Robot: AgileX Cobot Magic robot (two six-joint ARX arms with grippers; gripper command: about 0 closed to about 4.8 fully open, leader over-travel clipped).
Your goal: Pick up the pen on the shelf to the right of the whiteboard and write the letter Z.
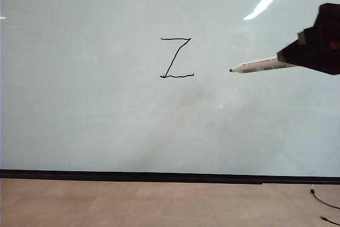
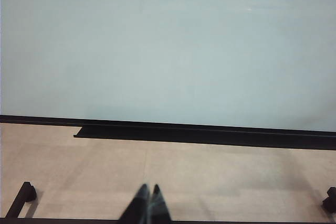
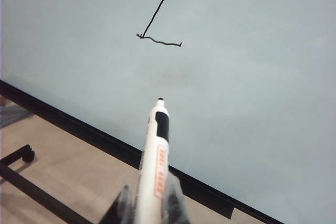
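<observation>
Black lines of the Z [image 1: 176,57] look complete on the whiteboard [image 1: 79,115], so we keep the pen [image 1: 263,65] clamped in our right gripper [image 3: 149,203], tip off the board, while our left gripper [image 2: 148,203] rests closed, empty.

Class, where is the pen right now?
In the exterior view the pen sits right of the letter Z, held by the right gripper, tip off the whiteboard.

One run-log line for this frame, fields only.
right gripper: shut on slim white pen, tip off glossy pale whiteboard | black hand-drawn Z: complete | left gripper: shut, low
</observation>
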